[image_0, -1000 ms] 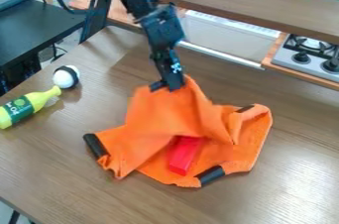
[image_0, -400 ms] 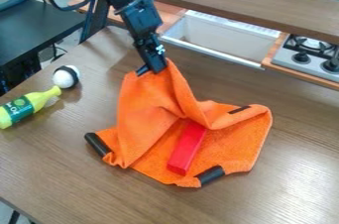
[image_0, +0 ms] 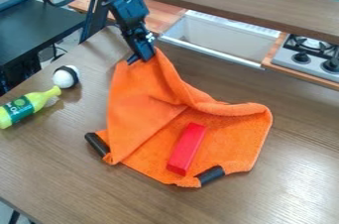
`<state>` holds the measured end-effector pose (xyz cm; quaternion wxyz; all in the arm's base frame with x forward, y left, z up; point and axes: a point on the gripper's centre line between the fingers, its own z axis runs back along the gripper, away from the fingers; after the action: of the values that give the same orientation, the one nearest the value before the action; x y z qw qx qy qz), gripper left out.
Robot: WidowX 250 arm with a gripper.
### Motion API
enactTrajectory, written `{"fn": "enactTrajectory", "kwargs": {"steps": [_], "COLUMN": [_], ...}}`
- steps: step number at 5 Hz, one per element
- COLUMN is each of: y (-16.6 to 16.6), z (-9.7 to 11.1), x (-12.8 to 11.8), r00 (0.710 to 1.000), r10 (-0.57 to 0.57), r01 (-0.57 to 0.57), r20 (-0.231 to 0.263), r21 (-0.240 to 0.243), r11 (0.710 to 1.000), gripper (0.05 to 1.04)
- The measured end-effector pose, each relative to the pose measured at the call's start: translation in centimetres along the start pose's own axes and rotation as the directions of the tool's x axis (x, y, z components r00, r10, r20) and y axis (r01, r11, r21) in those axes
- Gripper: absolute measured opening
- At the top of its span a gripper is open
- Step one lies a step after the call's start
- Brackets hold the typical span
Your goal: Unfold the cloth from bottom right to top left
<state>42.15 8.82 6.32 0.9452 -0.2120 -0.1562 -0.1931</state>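
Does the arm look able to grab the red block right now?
Probably not: its gripper holds up part of the orange cloth, though the red block lies uncovered on that cloth.

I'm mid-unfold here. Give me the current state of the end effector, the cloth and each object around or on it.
End effector: closed on the cloth's upper corner, raised above the table.
Orange cloth: partly folded, one corner lifted, the rest draped on the table.
Red block: lying on the cloth, uncovered.
Bottle: on its side, neck toward the ball.
Black-banded white ball: resting beside the bottle's neck.
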Motion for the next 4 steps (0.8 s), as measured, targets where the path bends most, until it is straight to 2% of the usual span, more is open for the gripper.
{"fn": "enactTrajectory", "kwargs": {"steps": [1, 2, 3, 4], "y": [1.2, 2.4, 3.1, 3.6], "z": [0.1, 0.5, -0.3, -0.4], "x": [0.6, 1.0, 1.4, 1.8], "r00": [0.999, 0.993, 0.980, 0.975], "r10": [-0.012, -0.042, -0.082, -0.078], "r01": [0.012, 0.043, 0.081, 0.077], "r20": [-0.037, -0.110, -0.184, -0.207], "r21": [-0.005, 0.007, -0.013, -0.011], "r11": [1.000, 0.999, 0.997, 0.997], "gripper": [0.068, 0.068, 0.068, 0.068]}}
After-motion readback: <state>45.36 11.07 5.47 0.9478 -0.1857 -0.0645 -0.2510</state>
